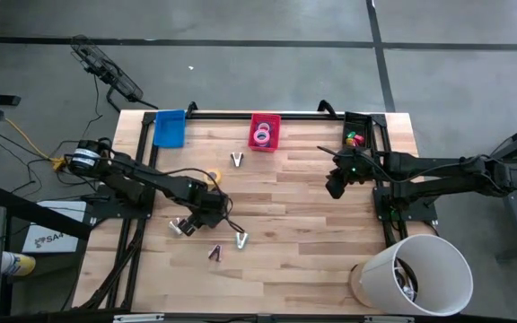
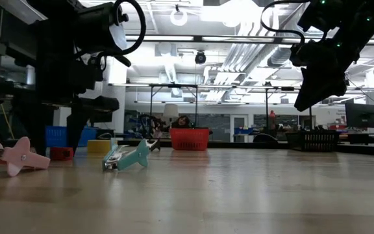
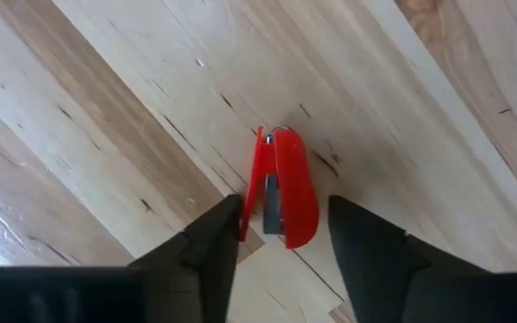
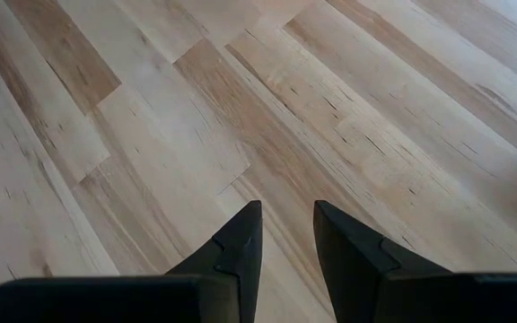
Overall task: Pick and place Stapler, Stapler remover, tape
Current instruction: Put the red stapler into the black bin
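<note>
looking down my left wrist camera, i see the red stapler [image 3: 281,187] lying flat on the wooden table [image 3: 402,117], its long axis running straight out between the left gripper [image 3: 281,235] fingers, which straddle it, parted and not yet clamped. my right gripper [image 4: 285,235] hovers empty, slightly parted, over bare boards. no readable writing on the stapler.

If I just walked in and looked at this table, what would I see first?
Probably the little red stapler lying on the wooden table, right between the fingers of the left gripper, which is down low over it near the table's left side. Next you'd spot the red basket at the far edge with pink tape in it. The right gripper hangs over bare wood on the right.
</note>
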Available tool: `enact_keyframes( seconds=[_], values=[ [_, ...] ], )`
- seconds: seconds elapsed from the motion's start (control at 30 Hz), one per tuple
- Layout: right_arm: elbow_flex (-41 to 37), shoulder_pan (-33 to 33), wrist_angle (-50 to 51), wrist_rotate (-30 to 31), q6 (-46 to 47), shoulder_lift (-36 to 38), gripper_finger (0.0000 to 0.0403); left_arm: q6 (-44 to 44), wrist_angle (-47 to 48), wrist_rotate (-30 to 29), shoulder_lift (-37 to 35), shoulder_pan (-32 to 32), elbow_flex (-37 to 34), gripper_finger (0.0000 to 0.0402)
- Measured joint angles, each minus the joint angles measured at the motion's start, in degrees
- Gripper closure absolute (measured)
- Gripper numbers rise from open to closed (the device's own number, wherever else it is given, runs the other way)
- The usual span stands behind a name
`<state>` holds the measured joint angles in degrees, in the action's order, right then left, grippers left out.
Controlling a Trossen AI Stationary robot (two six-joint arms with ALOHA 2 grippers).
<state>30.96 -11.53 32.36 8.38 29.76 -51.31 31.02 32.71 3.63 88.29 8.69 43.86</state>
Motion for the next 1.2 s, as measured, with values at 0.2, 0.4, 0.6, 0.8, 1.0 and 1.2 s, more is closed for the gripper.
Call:
enact_keyframes(
  seconds=[0.2,0.4,0.6,0.8,1.0,1.2],
  values=[
    [0.0,0.02,0.0,0.0,-0.09,0.0,0.0308,-2.65,0.01,0.03,0.04,-0.02,0.0,0.0295],
    [0.0,0.01,0.0,0.0,-0.18,0.0,0.0308,-4.52,-0.13,0.04,0.04,-0.04,-0.02,0.0334],
    [0.0,0.0,-0.02,-0.17,0.15,0.0,0.0308,-6.51,-0.05,-0.59,0.08,-0.04,0.45,0.0348],
    [0.0,0.0,-2.13,-1.26,0.19,0.0,0.0308,-8.75,-4.37,-6.26,0.26,-0.13,4.13,0.0349],
    [0.0,0.0,-12.38,-2.71,-2.59,0.0,0.0308,-8.84,-10.01,-16.55,0.26,-0.64,9.35,0.035],
    [0.0,0.02,-24.32,-5.63,-8.58,0.0,0.0308,-9.53,-12.74,-19.75,0.24,-5.05,15.82,0.0351]
  ],
)
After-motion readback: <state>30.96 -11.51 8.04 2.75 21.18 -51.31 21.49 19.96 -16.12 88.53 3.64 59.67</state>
